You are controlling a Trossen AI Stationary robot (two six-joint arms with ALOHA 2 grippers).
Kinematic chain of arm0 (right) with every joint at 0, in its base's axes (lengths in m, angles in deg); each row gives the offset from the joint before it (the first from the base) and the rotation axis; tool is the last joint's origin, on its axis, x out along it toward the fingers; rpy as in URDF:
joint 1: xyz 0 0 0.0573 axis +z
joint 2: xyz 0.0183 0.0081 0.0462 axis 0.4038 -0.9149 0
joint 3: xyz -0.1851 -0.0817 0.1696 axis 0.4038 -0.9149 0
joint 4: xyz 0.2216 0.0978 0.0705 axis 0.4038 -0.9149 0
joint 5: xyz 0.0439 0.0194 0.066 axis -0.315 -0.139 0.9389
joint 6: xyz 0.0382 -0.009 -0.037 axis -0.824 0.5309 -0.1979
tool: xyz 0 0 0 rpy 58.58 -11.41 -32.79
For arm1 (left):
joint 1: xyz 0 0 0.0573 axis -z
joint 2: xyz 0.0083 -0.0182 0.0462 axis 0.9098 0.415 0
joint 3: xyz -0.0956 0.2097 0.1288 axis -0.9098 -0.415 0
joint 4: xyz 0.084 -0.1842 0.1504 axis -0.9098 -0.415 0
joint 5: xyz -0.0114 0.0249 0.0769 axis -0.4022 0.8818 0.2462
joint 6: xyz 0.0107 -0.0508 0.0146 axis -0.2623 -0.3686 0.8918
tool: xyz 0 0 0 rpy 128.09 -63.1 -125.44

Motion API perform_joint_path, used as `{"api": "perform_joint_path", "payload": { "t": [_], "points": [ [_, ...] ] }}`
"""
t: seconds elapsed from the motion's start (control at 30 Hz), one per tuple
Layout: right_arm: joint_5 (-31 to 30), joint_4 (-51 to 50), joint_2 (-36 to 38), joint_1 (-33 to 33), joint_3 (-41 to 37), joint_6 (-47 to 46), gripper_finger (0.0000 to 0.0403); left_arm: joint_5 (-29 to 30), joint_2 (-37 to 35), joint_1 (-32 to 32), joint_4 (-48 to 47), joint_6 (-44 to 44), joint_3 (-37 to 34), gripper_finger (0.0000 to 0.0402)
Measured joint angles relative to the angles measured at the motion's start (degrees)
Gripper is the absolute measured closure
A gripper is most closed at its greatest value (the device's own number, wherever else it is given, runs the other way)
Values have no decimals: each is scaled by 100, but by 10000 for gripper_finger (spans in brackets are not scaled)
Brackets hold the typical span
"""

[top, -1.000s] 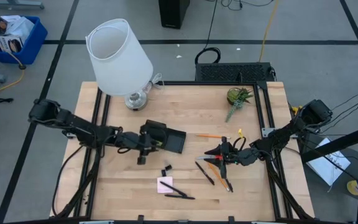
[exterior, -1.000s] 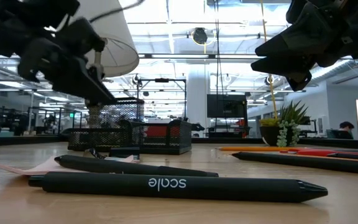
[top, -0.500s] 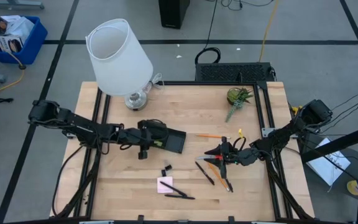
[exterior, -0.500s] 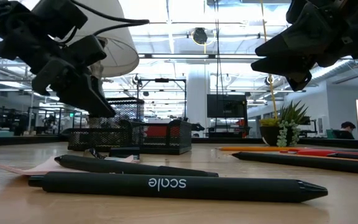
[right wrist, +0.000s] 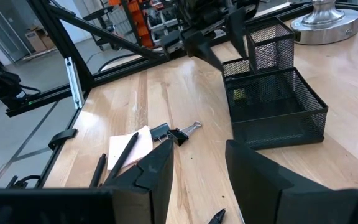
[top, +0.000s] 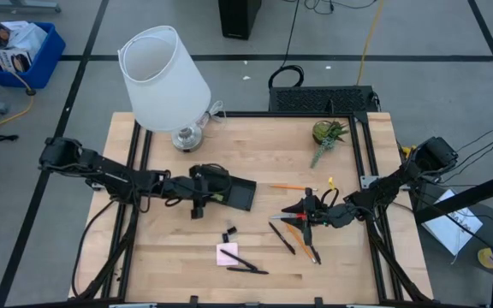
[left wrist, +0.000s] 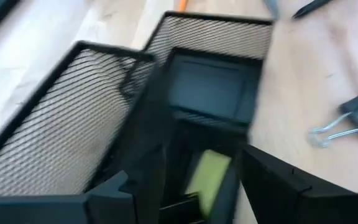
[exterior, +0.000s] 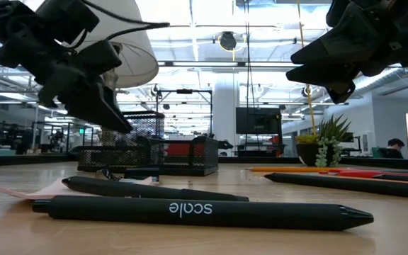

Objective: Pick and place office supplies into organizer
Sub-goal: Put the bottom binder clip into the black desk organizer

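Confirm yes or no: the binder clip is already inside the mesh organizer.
No. The binder clip lies on the bare wooden table, apart from the mesh organizer, next to the pink sticky-note pad.

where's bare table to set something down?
Free: the table between lamp and plant; also the near-left corner, left of the sticky pad. Crowded: from binder clip across the pens to the scissors under the right gripper.
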State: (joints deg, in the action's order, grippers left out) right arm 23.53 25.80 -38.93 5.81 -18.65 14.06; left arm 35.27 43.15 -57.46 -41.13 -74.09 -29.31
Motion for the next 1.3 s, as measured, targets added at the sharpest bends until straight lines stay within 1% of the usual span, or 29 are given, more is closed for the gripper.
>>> {"api": "perform_joint_path", "payload": {
  "t": [0.1,0.2,0.3,0.4,0.43,0.5,0.6,0.7,0.87,0.93,1.07,1.13,1.2,1.23,1.3],
  "points": [
    [0,0,0,0,0,0,264,-583,0,156,336,122,-2,211],
    [0,0,0,0,0,-2,264,-1133,-2,325,628,589,0,227],
    [-1,0,0,0,0,0,264,-1612,-2,478,703,1173,0,248],
    [-2,-1,0,0,0,-2,264,-1762,-2,603,713,1384,0,271],
    [0,0,0,0,0,0,264,-1759,1,631,746,1312,0,280],
    [0,-2,0,0,0,0,264,-1736,22,698,914,806,0,295],
    [-1,-2,0,0,0,0,264,-1546,42,834,1205,22,0,315],
    [-2,0,0,0,0,0,264,-1276,68,954,1489,-1334,2,330],
    [0,0,0,0,0,0,264,-748,90,1090,1495,-2776,2,344],
    [0,0,0,0,0,-1,264,-614,94,1088,1443,-3081,2,345],
    [-2,0,0,0,0,0,264,-588,97,1071,1610,-3086,2,346],
    [0,-2,0,0,0,0,264,-180,216,1335,1640,-3442,7,346],
    [-1,0,0,0,0,0,264,310,405,1681,1672,-3577,2,346],
    [-1,-1,0,0,0,0,264,513,524,1851,1831,-3608,10,346],
    [0,0,0,0,0,-1,264,740,766,2115,1951,-3612,137,346]
  ]
}}
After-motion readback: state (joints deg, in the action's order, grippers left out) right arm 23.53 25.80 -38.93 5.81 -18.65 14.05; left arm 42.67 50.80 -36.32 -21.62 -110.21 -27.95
